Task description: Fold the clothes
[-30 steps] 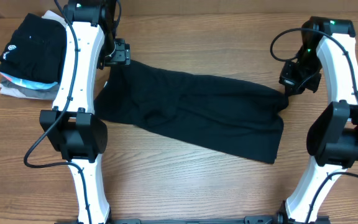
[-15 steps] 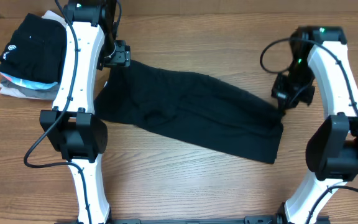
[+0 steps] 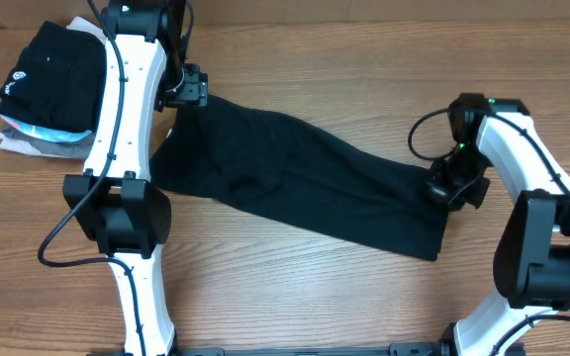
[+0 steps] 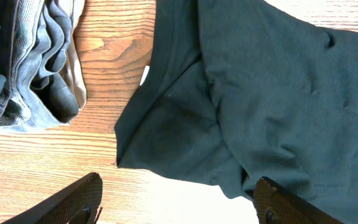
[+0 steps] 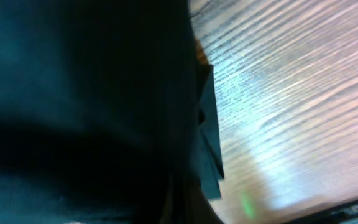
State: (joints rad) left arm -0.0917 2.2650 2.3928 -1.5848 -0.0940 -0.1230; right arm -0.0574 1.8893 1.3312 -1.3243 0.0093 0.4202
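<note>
Black and soft, the large plain short-sleeved shirt (image 3: pixel 305 183) is lying on the light brown wooden table (image 3: pixel 315 297), gathered into a long band. It is running slantwise from the far left, by the left arm, down to the near right, by the right arm, and its thin fabric is showing shallow wrinkles along the middle.

The left gripper (image 3: pixel 186 89) is hovering over the band's far left end. Seen from its wrist, its two black fingers (image 4: pixel 79 202) are standing wide apart, with the shirt's hemmed edge and a strip of bare wood lying beneath them. A small white tag (image 4: pixel 145 76) is peeping out at that edge.

The right gripper (image 3: pixel 453 188) is sitting low at the band's right end, right against the cloth. From its wrist, dark fabric is filling most of the picture, so I cannot tell whether its jaws are apart or pinching the shirt.

At the table's far left corner, a folded black garment with a round white logo (image 3: pixel 52 74) is resting on top of folded grey and white garments (image 3: pixel 28 136), just beside the shirt's end.
</note>
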